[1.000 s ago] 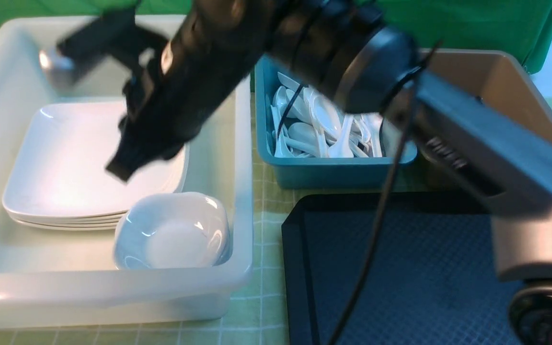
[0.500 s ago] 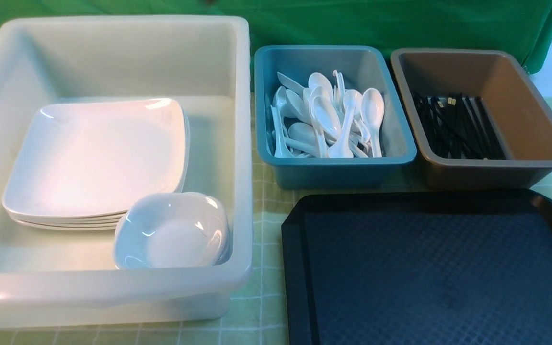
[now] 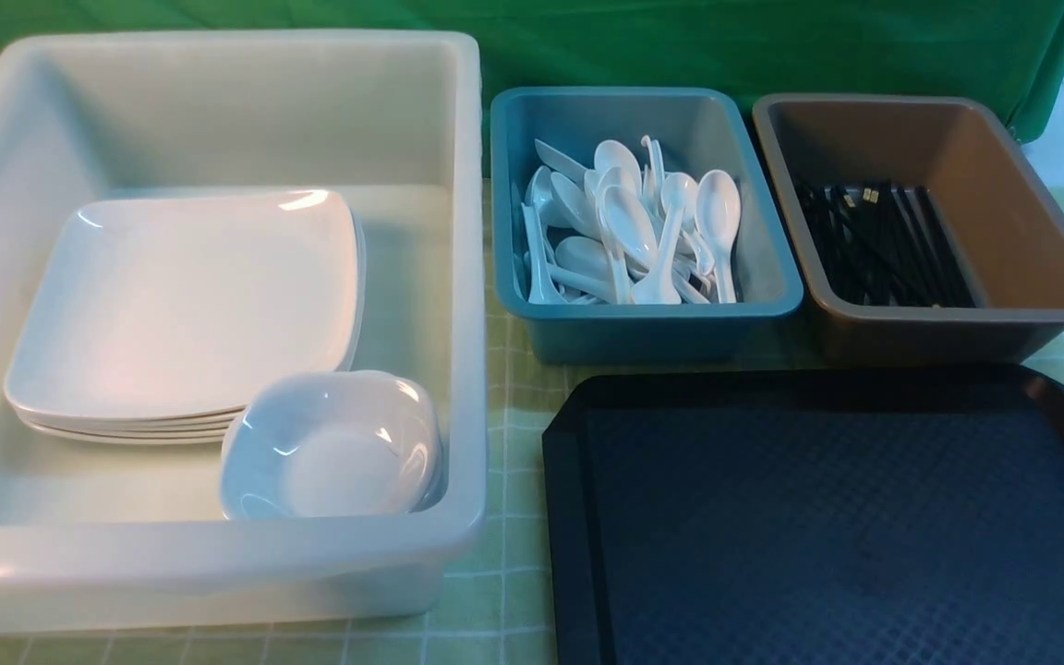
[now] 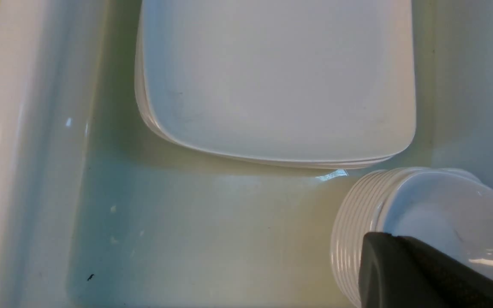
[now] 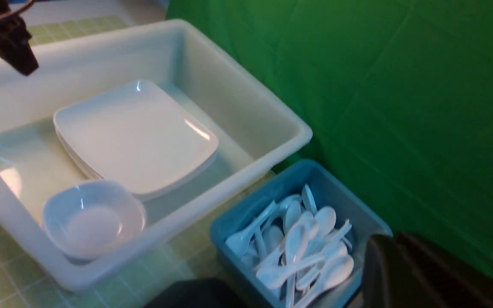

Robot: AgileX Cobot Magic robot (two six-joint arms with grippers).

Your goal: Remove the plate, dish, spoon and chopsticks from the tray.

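Front view, from left to right: a big white tub (image 3: 458, 277) stands at the left on a green checked tablecloth (image 3: 513, 591). Inside it lies a stack of flat white plates, and the top plate (image 3: 181, 305) covers only part of the tub floor. Just beside the stack, at the near right corner of the tub, sits a small deep white dish (image 3: 333, 448), which touches the edge of the plates. The left wrist view shows that this dish is the top one of a stack of such dishes.

To the right of the tub stands a teal bin (image 3: 643, 323) holding a pile of white spoons (image 3: 629, 226), lying across each other. Next to it, a brown bin (image 3: 1031, 268) holds black chopsticks (image 3: 878, 245) with gold bands, lying in its left half. In front of these two bins lies the black tray (image 3: 828, 526) with its diamond texture; nothing rests on the part of it that is visible. A green curtain (image 3: 680, 46) hangs behind everything.

Neither arm is seen in the front view, except a dark sliver at the far left edge. The left gripper (image 4: 422, 273) shows in its own wrist view as a dark shape above the stack of dishes; its jaws are pressed together and hold nothing. The right gripper (image 5: 400, 273) appears in its wrist view only as a dark shape over the teal bin, with its jaws also closed and empty.
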